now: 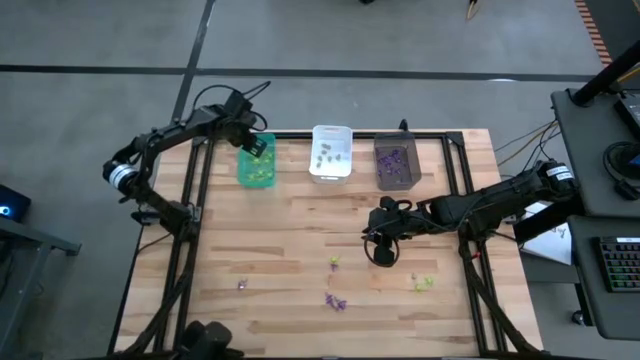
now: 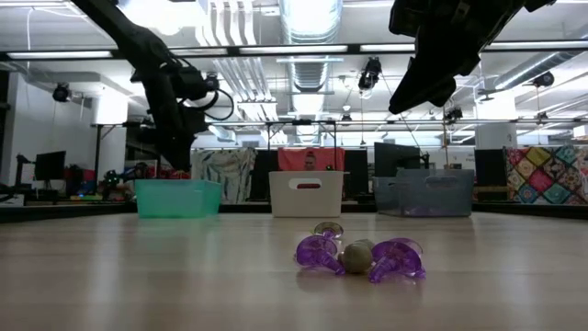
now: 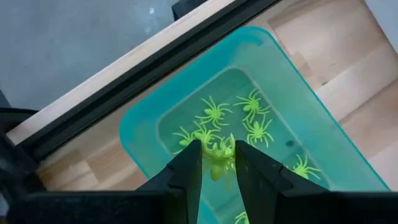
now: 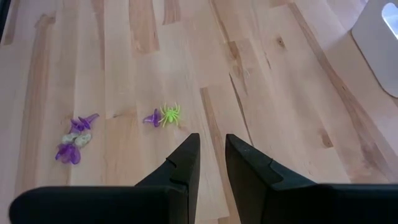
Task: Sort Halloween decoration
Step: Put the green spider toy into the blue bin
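From above, the left gripper hangs over the green bin at the table's far edge, toward its left corner, with the white bin and the dark grey bin lined up beside it along that edge; the right gripper hovers over bare wood near the middle, and the loose trinkets lie nearer the front edge: a yellow-green and purple pair, a purple cluster, a yellow-green piece and a small one to the left. At table height, the purple cluster sits close to the camera with a greyish bit in its midst, both arms raised well clear of the surface. The left wrist camera shows that claw narrowed on a yellow-green spider, held directly above the green bin where several like it already lie, so only a release seems left. The right wrist camera shows its jaws narrow and holding nothing; the yellow-green and purple pair lies ahead of the fingers and a little to one side, touching each other, the purple cluster farther off. The right arm is clearly the nearer one for these, and would likely need to open wider and descend.
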{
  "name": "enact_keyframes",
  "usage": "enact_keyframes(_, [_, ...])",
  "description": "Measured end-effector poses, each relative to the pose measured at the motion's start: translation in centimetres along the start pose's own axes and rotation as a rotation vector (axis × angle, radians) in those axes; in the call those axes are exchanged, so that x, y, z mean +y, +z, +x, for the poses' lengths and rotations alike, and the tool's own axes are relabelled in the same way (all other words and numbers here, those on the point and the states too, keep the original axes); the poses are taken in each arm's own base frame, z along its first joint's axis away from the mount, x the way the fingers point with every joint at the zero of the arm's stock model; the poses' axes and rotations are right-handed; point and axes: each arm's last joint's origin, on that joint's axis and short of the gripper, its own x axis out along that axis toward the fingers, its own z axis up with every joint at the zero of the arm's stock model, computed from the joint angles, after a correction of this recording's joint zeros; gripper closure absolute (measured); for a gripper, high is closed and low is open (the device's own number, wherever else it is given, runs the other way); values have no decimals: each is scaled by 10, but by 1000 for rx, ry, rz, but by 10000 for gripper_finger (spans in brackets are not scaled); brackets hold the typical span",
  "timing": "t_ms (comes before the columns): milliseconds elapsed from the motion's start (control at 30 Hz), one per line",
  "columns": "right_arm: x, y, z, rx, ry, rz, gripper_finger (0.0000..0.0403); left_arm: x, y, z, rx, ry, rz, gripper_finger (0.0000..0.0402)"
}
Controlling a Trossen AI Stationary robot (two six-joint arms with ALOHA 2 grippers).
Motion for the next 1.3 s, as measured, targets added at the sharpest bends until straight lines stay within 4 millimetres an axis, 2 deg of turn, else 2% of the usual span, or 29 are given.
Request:
enact_keyframes(533, [0,0,0,-1,-1,1,335,1,0,18,53,62,53,326])
enact_keyframes(867, [0,0,0,-1,-1,2,335,-21,-5,45,150,1,263,326])
enact_keyframes(1067, [0,0,0,-1,-1,2,335,-23,-3,57,142,-3,267,326])
enact_keyframes(1300, [0,0,0,-1,-1,2,335,-24,-1,58,119,-1,247,326])
